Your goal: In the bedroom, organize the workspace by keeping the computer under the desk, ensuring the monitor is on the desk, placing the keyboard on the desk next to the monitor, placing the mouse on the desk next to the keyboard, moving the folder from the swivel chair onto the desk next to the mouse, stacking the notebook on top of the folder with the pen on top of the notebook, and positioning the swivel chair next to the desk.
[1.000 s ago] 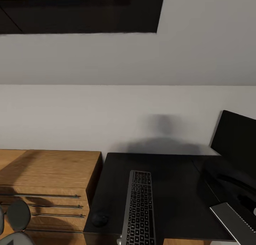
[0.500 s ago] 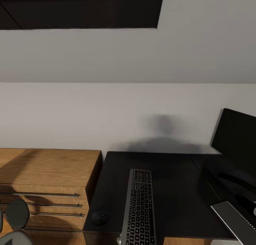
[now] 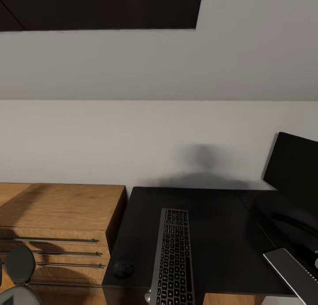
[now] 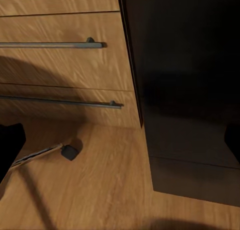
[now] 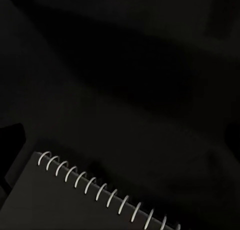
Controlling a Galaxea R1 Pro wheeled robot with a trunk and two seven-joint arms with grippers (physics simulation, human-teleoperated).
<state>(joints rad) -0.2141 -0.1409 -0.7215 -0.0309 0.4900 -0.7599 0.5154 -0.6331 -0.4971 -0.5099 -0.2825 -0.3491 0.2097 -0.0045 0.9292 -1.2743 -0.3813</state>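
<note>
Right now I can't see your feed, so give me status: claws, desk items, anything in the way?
Claw states unreadable. Keyboard and mouse on desk, monitor at right. Spiral notebook below right wrist. No obstruction seen.

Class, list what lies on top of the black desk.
On the desk: a keyboard, a mouse, the monitor and a grey notebook. The picture's edge cuts off the rest.

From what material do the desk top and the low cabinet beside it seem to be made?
The desk looks like black laminate or lacquered board with a smooth, faintly glossy finish: it shows soft reflections and no grain. The cabinet looks like wood or wood veneer, warm brown with visible grain and a matte surface. Its drawer handles look like thin grey metal bars. Since this is a render, these are only appearances.
</note>
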